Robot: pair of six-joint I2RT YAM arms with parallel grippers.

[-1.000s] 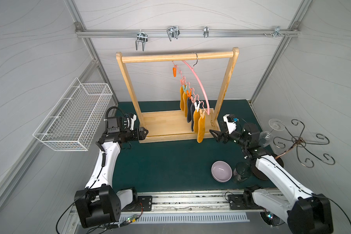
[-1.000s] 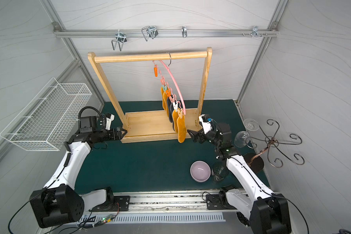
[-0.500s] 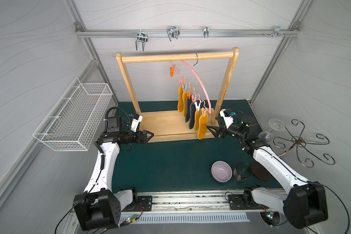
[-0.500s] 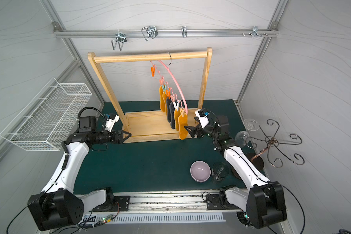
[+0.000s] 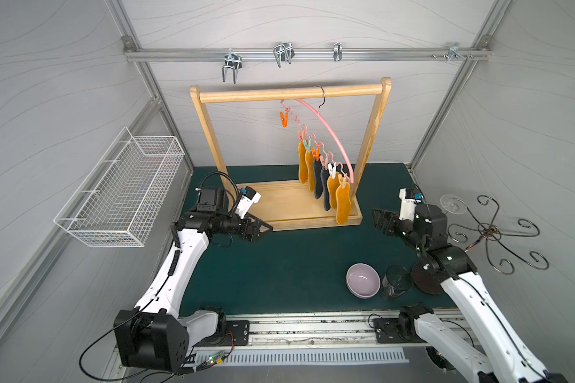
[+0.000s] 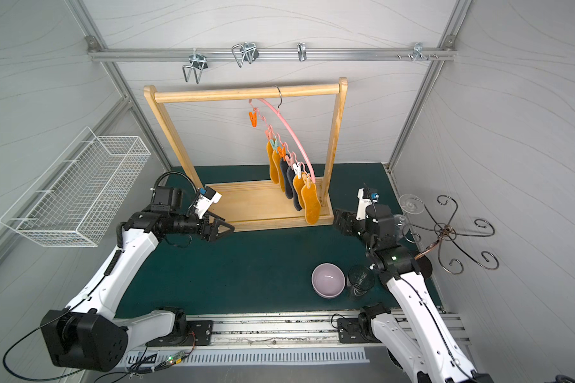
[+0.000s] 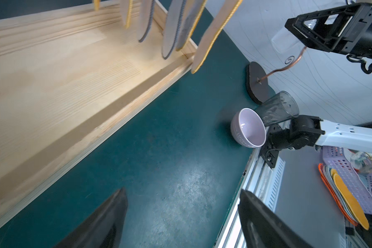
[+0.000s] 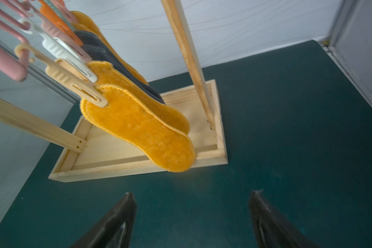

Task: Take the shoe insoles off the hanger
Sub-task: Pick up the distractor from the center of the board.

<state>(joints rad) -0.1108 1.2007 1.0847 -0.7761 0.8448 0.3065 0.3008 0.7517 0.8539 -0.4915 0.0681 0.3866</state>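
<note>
Right wrist view, shoe insoles (image 8: 138,128) pegged on hanger (image 8: 0,58), right gripper (image 8: 192,193) apart, left gripper (image 7: 183,190) apart

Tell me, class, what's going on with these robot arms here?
Two robot arms face a wooden rack where a pink hanger holds six shoe insoles by clothespins. None is off yet. The left gripper is open near the front of the rack's base, holding nothing. The right gripper, also open and empty, points toward the nearest orange insole without touching it.
</note>
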